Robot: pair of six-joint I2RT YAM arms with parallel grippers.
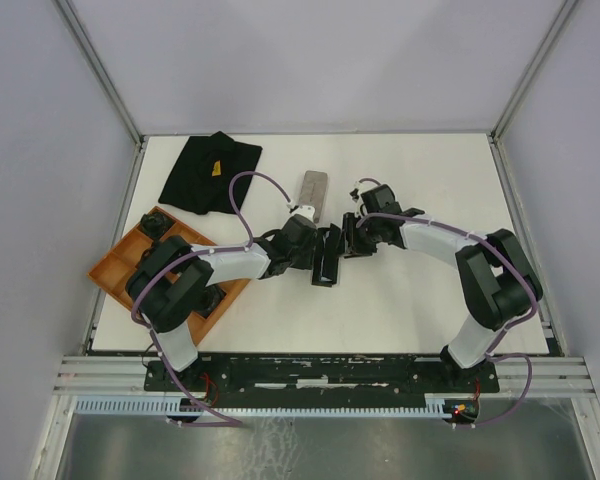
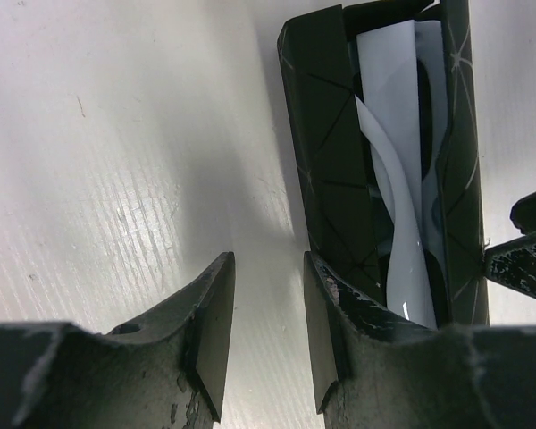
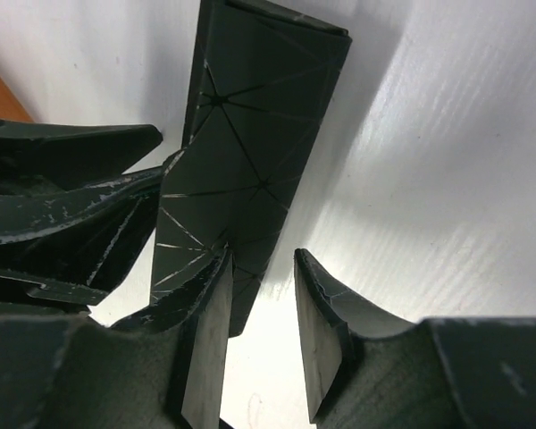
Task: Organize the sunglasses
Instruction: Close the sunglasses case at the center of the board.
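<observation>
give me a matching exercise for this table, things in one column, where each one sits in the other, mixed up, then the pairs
Things
1. black folded cloth with a yellow tag
2. grey oblong case
3. orange rectangular tray
4. black oblong case with a pale line pattern

Places
A. between the left gripper and the right gripper
B. at the left edge of the white table
C. far left corner of the table
D. just beyond the grippers, right of the cloth

Pairs: 1-C, 2-D, 3-B, 4-A
</observation>
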